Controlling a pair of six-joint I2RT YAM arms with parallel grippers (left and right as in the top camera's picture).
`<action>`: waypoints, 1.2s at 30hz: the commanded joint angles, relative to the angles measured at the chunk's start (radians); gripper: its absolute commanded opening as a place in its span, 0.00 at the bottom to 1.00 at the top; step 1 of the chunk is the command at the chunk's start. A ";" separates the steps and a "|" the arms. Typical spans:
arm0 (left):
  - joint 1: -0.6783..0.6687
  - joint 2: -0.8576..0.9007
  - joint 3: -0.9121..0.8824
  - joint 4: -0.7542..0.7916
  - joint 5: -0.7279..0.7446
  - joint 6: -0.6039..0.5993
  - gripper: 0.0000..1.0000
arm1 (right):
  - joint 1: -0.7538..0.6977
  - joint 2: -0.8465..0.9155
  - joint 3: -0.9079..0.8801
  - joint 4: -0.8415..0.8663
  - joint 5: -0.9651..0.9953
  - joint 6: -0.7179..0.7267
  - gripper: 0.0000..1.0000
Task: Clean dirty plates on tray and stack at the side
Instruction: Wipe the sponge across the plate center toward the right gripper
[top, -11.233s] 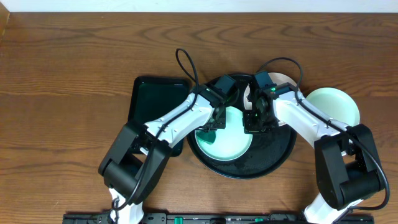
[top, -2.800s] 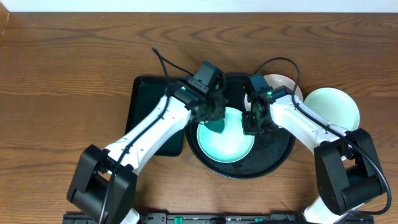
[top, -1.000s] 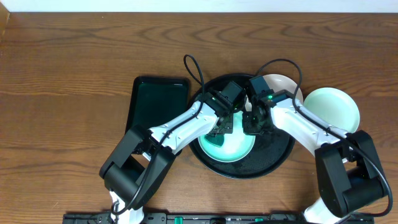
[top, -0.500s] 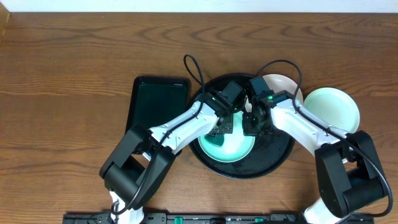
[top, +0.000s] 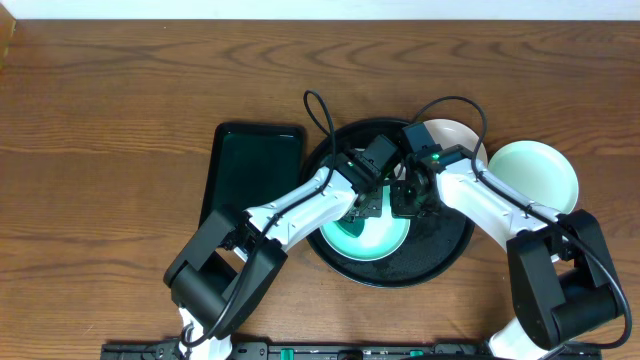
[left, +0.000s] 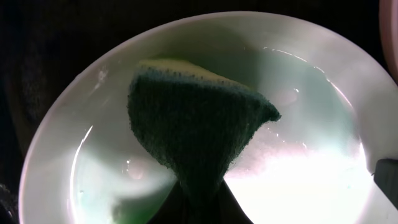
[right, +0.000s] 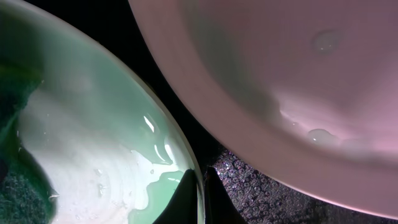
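The left gripper (left: 198, 210) is clamping its jaws tight on the narrow end of a green scouring sponge (left: 193, 124), whose pale yellow backing is showing along the top edge, and it is pressing the sponge into the well of the mint-green plate (top: 378, 238), which is glistening with a wet film. Compared with a second ago, this gripper is sitting slightly farther right and nearer the plate's middle. A few seconds back it was working the plate's back left edge, with its arm stretched out from the far left. The right gripper (right: 202, 200) is pinching the back right rim of the same plate between closed fingers, one finger inside the rim and one outside, and it is holding the same spot as in the earlier views. The plate is lying on the black tray (top: 445, 250), toward its front left, and has not shifted. The white plate (top: 455, 133) is resting on the tray's back right part, close behind the right gripper, with water beads on it. The second mint-green plate (top: 540, 170) is sitting on the table (top: 120, 100) just right of the tray, unchanged. The dark green tray (top: 250, 170) is lying just left of the black tray, also unmoved.
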 joint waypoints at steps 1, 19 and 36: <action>-0.037 0.034 -0.011 0.024 0.062 -0.033 0.08 | 0.006 -0.003 -0.003 0.002 -0.007 0.004 0.01; -0.036 -0.056 -0.006 0.052 0.258 -0.001 0.08 | 0.006 -0.003 -0.003 0.002 -0.007 0.003 0.01; 0.038 -0.150 -0.011 -0.037 -0.040 0.024 0.08 | 0.007 -0.003 -0.003 0.003 -0.008 0.004 0.01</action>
